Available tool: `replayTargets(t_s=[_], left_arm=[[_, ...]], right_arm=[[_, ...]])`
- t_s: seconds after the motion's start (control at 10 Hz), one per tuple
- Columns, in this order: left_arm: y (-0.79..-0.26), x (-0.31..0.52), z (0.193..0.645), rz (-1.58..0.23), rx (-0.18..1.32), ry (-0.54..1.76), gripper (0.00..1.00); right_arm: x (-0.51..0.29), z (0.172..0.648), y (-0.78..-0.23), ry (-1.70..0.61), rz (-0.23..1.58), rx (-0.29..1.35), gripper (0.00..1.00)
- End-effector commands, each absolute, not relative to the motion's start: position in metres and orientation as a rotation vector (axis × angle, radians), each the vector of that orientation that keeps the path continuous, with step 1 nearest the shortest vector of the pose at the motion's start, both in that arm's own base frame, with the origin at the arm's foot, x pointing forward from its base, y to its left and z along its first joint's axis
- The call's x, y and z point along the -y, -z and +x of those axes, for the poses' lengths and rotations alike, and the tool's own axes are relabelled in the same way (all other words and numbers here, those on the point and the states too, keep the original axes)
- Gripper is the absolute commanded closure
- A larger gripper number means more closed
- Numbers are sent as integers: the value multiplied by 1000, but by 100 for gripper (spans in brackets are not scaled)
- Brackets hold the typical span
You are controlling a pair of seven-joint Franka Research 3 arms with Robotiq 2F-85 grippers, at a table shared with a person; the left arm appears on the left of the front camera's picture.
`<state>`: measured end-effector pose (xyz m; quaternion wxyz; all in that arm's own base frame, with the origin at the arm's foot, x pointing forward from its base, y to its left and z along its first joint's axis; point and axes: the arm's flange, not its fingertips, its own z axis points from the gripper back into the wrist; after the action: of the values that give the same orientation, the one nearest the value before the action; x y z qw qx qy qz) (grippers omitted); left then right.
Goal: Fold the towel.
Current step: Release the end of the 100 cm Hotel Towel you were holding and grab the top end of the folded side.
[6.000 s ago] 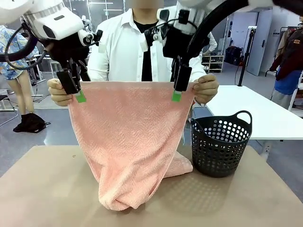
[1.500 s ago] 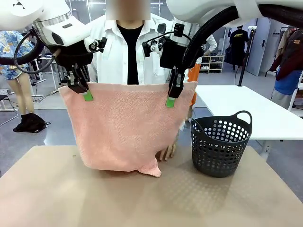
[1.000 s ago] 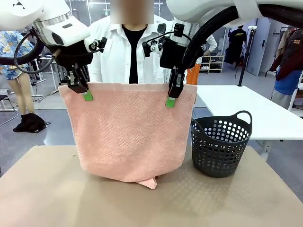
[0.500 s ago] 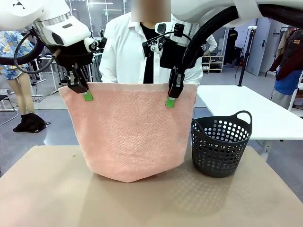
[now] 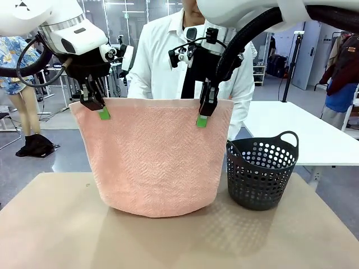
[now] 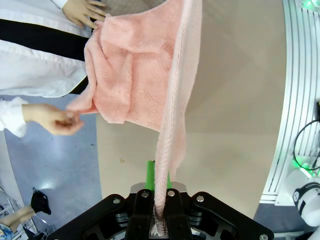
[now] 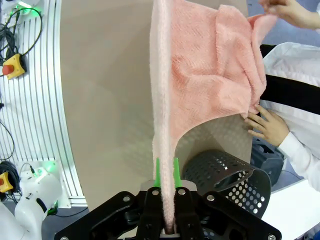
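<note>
The pale pink towel (image 5: 154, 157) hangs as a wide sling in front of the person, its rounded bottom at or just above the table (image 5: 50, 235). My left gripper (image 5: 101, 109) is shut on the top edge near the left corner, and my right gripper (image 5: 203, 115) is shut on it near the right corner. In the left wrist view the towel (image 6: 130, 65) runs from my left gripper (image 6: 159, 175) to the person's hand (image 6: 52, 120), which holds the far corner. In the right wrist view the towel (image 7: 205, 65) rises from my right gripper (image 7: 164, 175); another hand (image 7: 287, 12) holds its far corner.
A black plastic basket (image 5: 262, 171) stands on the table right of the towel, close to its right edge, also seen as the basket (image 7: 220, 172) in the right wrist view. The person stands just behind the towel. A white table (image 5: 297, 131) lies beyond.
The towel's trailing end, bunched on the table earlier, has been lifted up behind by the person. The cloth now hangs doubled with a smooth bottom. Both grippers hold still.
</note>
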<state>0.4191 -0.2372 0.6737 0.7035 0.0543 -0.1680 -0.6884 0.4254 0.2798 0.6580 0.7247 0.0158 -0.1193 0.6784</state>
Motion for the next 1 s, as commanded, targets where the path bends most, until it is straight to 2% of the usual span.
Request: replayTargets(t_s=[0.0, 0.9], left_arm=[[-676, 237, 420, 111, 381, 1539, 100], [-676, 237, 420, 111, 381, 1539, 100]], right_arm=[[-279, 425, -657, -1513, 34, 259, 100], [-279, 425, -657, -1513, 34, 259, 100]])
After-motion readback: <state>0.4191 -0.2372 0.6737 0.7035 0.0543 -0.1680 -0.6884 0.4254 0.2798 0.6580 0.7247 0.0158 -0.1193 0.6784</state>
